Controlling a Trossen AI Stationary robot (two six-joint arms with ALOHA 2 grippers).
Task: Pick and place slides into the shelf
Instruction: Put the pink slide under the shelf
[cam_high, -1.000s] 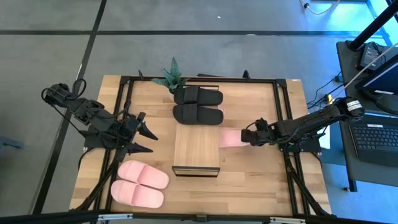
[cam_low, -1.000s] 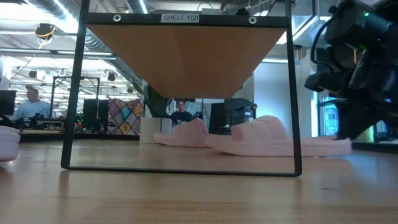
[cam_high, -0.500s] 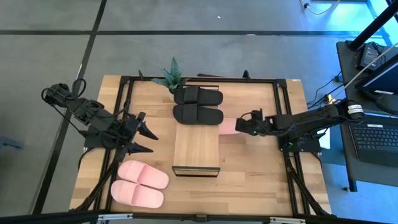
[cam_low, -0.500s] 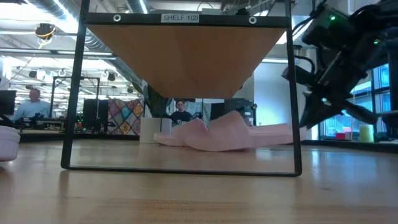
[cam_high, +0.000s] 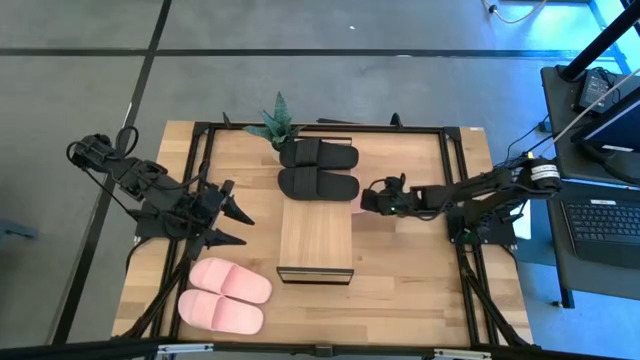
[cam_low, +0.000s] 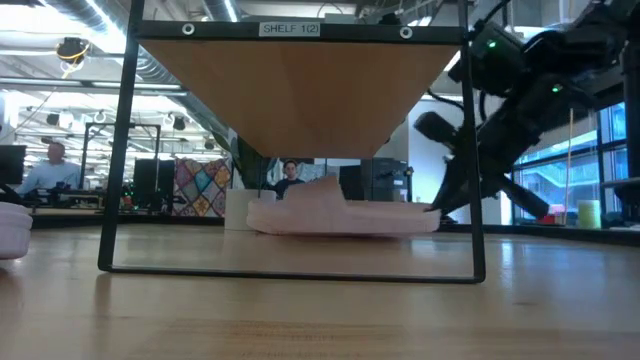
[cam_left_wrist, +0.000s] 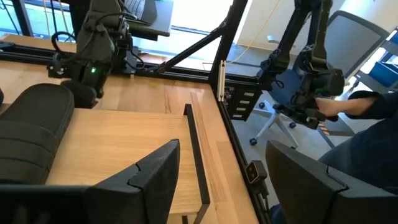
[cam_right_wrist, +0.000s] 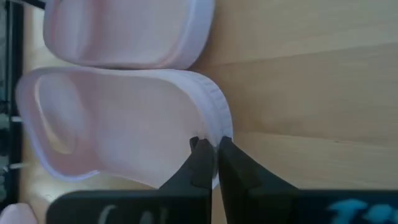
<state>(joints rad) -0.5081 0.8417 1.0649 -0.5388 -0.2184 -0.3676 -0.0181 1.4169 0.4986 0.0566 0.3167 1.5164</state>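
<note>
Shelf (cam_high: 316, 236): light wood plank top, thin dark frame. On top of the shelf, at the back, one pair of slides (cam_high: 318, 168), black. Left-front of the shelf, a pair of slides (cam_high: 226, 295), pale pink. Slide under the shelf (cam_low: 340, 213): pale pink. Plant (cam_high: 273, 123) behind the shelf: green leaves. Table (cam_high: 420, 290): light wood, black frame rails.

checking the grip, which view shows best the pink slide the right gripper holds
The right wrist view: the right gripper is shut on the heel rim of the pink slide. The low view shows it side-on under the shelf; the high view shows only a sliver; the left wrist view shows none.
</note>
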